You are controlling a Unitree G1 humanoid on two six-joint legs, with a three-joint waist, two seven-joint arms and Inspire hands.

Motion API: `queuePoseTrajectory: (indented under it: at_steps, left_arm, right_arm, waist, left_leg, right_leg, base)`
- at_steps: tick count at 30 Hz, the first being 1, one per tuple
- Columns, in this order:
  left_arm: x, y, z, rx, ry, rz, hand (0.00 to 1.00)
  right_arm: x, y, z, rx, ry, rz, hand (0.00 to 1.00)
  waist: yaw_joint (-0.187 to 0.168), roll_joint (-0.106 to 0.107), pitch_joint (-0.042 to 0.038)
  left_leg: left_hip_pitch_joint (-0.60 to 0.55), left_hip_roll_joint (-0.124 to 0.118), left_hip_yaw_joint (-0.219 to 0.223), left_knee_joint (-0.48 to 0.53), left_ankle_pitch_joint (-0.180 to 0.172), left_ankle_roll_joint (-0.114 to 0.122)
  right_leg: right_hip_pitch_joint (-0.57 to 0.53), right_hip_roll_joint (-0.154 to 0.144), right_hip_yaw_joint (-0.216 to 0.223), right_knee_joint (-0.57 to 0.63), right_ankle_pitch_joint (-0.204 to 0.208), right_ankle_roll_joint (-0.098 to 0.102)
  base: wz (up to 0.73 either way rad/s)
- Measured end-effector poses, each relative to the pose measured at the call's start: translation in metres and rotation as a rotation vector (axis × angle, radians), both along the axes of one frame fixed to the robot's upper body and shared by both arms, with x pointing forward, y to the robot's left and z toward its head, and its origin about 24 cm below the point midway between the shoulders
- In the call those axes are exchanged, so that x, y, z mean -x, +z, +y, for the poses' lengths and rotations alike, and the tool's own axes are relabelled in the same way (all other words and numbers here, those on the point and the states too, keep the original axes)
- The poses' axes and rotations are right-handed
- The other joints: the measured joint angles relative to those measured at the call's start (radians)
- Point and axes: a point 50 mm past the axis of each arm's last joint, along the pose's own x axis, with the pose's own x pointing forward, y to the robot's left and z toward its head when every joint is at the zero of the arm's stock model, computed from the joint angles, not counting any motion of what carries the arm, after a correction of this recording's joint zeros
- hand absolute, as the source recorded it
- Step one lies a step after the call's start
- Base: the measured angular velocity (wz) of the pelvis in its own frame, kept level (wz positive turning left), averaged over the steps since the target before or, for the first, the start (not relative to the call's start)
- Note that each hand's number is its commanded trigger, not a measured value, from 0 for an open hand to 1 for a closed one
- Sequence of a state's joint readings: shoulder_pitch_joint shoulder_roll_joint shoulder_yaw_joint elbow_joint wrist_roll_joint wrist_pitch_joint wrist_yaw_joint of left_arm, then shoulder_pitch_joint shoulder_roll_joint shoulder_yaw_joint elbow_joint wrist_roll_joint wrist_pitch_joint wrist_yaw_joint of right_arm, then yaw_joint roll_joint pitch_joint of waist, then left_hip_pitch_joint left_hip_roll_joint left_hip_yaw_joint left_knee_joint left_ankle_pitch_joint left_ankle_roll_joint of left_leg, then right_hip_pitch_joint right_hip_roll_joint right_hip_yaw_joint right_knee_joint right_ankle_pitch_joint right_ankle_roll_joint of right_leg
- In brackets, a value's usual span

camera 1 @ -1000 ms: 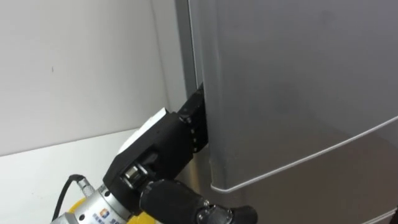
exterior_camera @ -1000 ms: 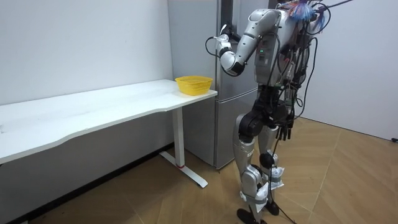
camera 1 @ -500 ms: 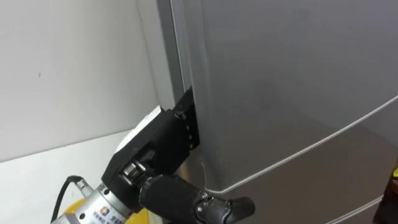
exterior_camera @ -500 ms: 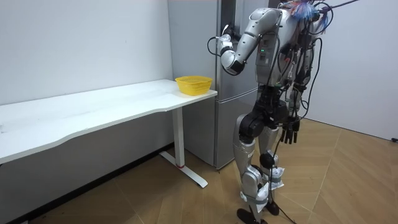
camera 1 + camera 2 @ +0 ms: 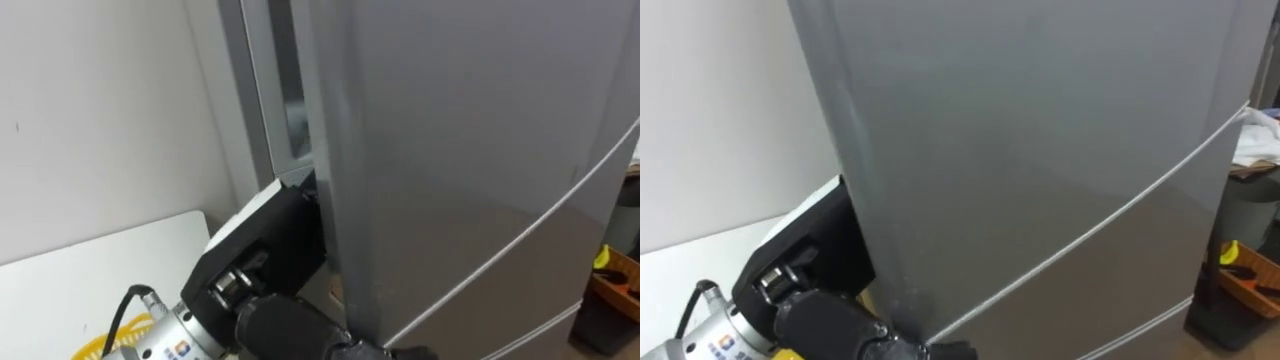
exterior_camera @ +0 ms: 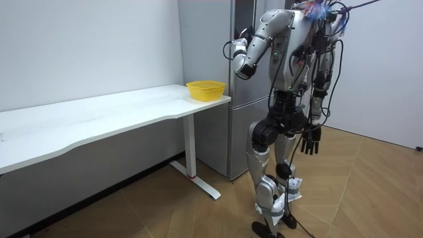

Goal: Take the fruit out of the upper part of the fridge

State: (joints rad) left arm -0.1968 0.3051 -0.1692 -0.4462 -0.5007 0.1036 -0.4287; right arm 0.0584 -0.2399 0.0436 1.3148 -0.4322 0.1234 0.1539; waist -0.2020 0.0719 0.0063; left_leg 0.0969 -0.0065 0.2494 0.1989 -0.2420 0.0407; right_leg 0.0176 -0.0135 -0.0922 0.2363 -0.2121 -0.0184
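Where upper door (image 5: 450, 150) edge seemingly gapes, left hand (image 5: 265, 250) sits behind it.

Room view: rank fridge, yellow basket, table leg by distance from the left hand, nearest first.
1. fridge: the left hand is at its upper door's edge.
2. yellow basket: lower, on the white table's end beside the fridge.
3. table leg: lowest, under that end, reaching the floor.

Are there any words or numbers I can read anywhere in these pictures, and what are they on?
Nothing can be read for sure.
Small sticker on the wrist behind the left hand: print too small and blurred to read.
Fridge door, white table, yellow basket: no writing visible.
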Motion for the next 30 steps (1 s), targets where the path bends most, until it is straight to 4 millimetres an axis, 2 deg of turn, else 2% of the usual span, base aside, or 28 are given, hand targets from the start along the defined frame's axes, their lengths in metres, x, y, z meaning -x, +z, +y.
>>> queuePoseTrajectory:
  at_steps: [3, 10, 14, 16, 25, 30]
  left_arm:
    - [0.0, 0.001, -0.006, -0.005, -0.022, -0.005, 0.0]
    - [0.001, 0.003, -0.019, -0.013, -0.076, -0.012, 0.0]
    - [0.002, 0.002, -0.024, -0.014, -0.101, -0.01, 0.0]
    - [0.002, 0.003, -0.027, -0.019, -0.116, -0.015, 0.0]
    - [0.004, 0.006, -0.036, -0.027, -0.164, -0.03, 0.0]
    - [0.005, 0.009, -0.04, -0.021, -0.2, -0.039, 0.0]
  right_arm:
    - [0.0, 0.0, 0.0, 0.002, -0.003, -0.003, 0.0]
    - [0.001, 0.0, 0.0, 0.001, -0.03, -0.011, 0.0]
    - [0.002, 0.0, 0.001, 0.0, -0.041, -0.011, 0.0]
    - [0.004, 0.0, 0.001, -0.004, -0.051, -0.019, 0.0]
    - [0.008, -0.001, 0.002, -0.012, -0.075, -0.021, 0.0]
    - [0.006, -0.001, 0.002, -0.016, -0.097, -0.03, 0.0]
  waist:
    - [-0.008, -0.011, -0.0007]
    - [-0.009, -0.011, -0.0003]
    - [-0.014, -0.001, -0.0046]
    - [-0.013, 0.008, -0.0046]
    - [-0.015, 0.012, -0.0062]
    - [-0.015, 0.016, -0.0039]
  left_leg:
    - [-0.001, 0.0, 0.001, 0.0, 0.0, 0.0]
    - [-0.003, 0.0, 0.023, 0.0, -0.002, 0.004]
    - [-0.003, 0.003, 0.023, -0.002, -0.008, 0.013]
    - [-0.001, 0.008, 0.022, -0.005, -0.018, 0.028]
    - [0.002, 0.01, 0.035, -0.01, -0.018, 0.028]
    - [0.0, 0.011, 0.048, -0.014, -0.018, 0.028]
  right_leg:
    - [0.002, 0.001, 0.0, -0.012, 0.005, 0.003]
    - [-0.001, 0.001, 0.012, -0.016, 0.017, 0.01]
    - [-0.003, 0.004, 0.013, -0.015, 0.021, 0.012]
    - [-0.003, 0.01, 0.011, -0.014, 0.022, 0.011]
    - [-0.004, 0.015, 0.025, -0.013, 0.029, 0.011]
    - [-0.004, 0.017, 0.035, -0.014, 0.033, 0.013]
  base:
    - [0.0]
    - [-0.04]
    - [0.0]
    - [0.02]
    - [-0.03]
    - [-0.08]
